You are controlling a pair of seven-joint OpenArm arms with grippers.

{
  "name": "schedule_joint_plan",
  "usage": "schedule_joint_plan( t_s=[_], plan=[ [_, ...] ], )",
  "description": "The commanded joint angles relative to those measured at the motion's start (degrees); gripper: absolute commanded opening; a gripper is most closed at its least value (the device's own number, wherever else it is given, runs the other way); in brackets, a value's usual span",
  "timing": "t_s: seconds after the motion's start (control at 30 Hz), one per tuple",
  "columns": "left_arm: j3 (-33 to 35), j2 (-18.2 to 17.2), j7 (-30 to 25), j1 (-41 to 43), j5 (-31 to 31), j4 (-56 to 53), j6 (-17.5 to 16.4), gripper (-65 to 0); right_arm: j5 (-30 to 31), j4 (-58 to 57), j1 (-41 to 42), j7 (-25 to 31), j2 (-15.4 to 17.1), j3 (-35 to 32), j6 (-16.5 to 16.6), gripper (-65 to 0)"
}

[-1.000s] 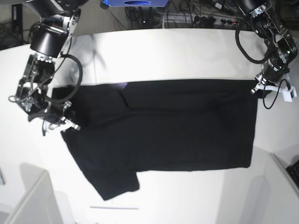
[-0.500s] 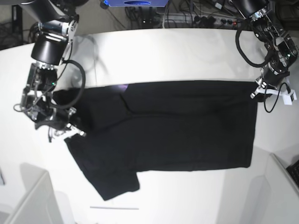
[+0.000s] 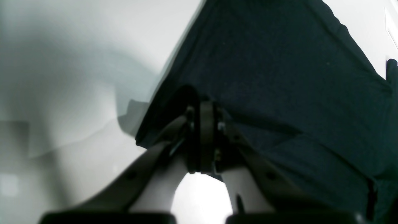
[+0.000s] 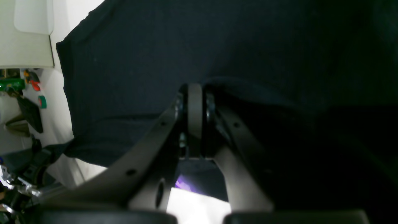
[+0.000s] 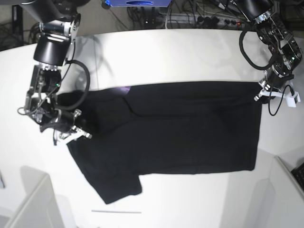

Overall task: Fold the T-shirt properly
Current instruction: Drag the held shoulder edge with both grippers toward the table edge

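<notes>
The black T-shirt (image 5: 190,128) lies spread flat on the white table (image 5: 166,52), plain side up, with one sleeve hanging toward the front left. A sliver of purple print (image 5: 124,88) shows at its back edge. My left gripper (image 5: 260,94) is shut on the shirt's back right corner; in the left wrist view (image 3: 203,124) the jaws pinch the cloth edge (image 3: 279,77). My right gripper (image 5: 76,134) is shut on bunched cloth at the shirt's left end; in the right wrist view (image 4: 195,99) it pinches a fold of the black cloth (image 4: 155,56).
White bin walls stand at the front left (image 5: 33,199) and front right (image 5: 285,190) corners. Cables (image 5: 190,16) run along the back edge. A thin strip (image 5: 116,212) lies on the table near the front, below the sleeve.
My right gripper has moved rightward and toward the front, carrying the left-end cloth in over the shirt. My left gripper has stayed at the back right corner.
</notes>
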Motion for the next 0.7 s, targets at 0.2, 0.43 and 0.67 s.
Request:
schedule_joint_plan(
  t_s=[0.2, 0.43, 0.67],
  plan=[
    [-0.58, -0.96, -0.98, -0.56, -0.81, 1.37, -0.10, -50.0, 1.09, 1.42, 0.64, 0.80, 0.54, 2.85, 0.14, -39.2],
    [-4.71, -0.78, -1.33, -0.56, -1.16, 7.35, -0.46, -22.1, 1.09, 9.16, -2.61, 0.97, 0.45, 11.99, 0.14, -41.3],
    [-10.51, 0.10, -1.07, 5.15, -2.75, 12.18, -1.33, -22.4, 1.09, 27.01, -14.39, 0.88, 0.18, 14.45, -9.18, -39.9]
  ],
)
